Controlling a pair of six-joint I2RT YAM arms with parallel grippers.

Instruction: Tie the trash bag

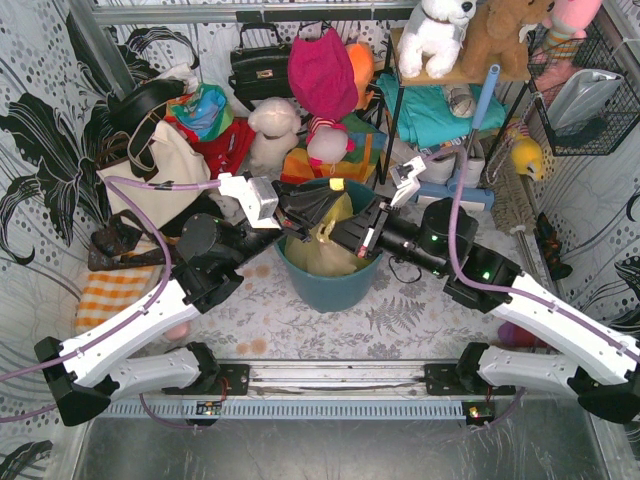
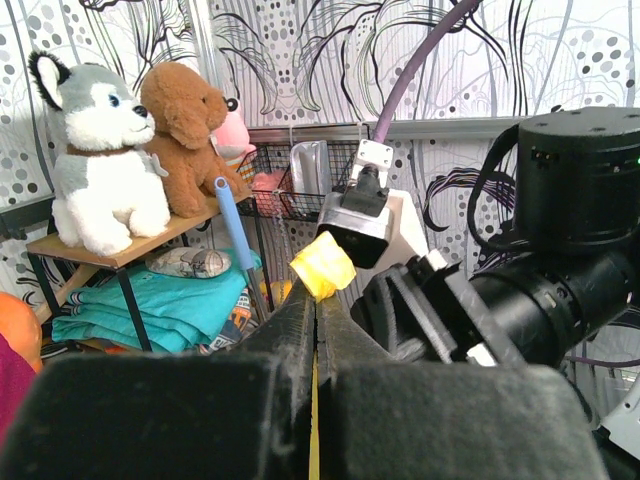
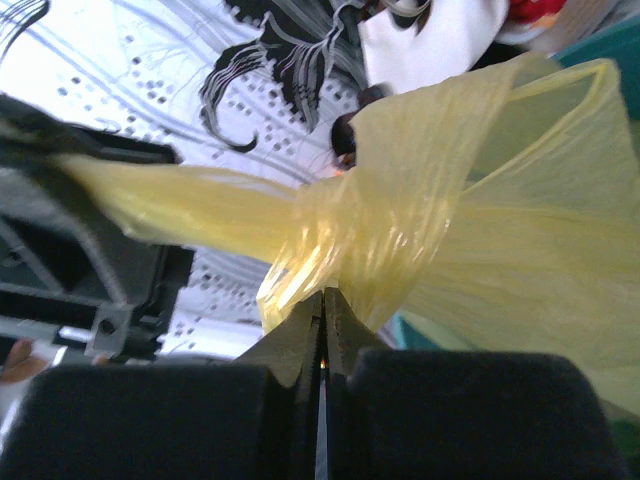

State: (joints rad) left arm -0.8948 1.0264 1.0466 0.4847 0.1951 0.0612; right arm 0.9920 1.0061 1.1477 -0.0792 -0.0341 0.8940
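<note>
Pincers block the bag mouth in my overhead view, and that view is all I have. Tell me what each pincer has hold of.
Observer: In the right wrist view, the right pincer is shut on the trash bag, pinching it just below a wrapped twist in the yellow plastic.
Operator: Now report the left.
Observer: The left wrist view shows the left pincer shut on the plastic too, with a yellow stub poking out past its tips.
Operator: Say whether that twist is a finished knot.
Observer: I cannot tell. A stretched strip runs out of it to the left in the right wrist view.
</note>
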